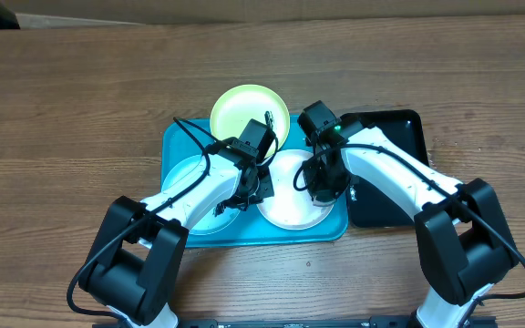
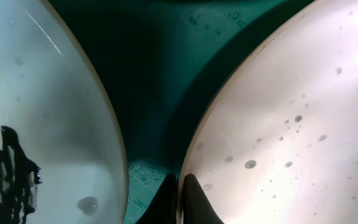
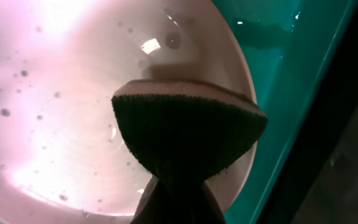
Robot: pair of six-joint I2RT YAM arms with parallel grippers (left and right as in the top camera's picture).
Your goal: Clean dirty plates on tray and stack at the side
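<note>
Grips dark green sponge (image 3: 188, 134) with right gripper (image 3: 176, 196), fingers clamped on it, over white plate (image 3: 55, 93) dotted with droplets. Has left gripper (image 2: 179, 199) closed on white plate's rim, tips down at gap between light blue plate (image 2: 42, 93) and white one. Shows both inside turquoise tray (image 1: 173, 138), lime-green plate (image 1: 249, 109) overlapping its far rim, black tray (image 1: 399, 128) just beside on right.

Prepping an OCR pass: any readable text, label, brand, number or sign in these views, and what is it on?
None. No print shows on the white plate, green plate, turquoise tray, black tray or sponge; nothing legible elsewhere.
</note>
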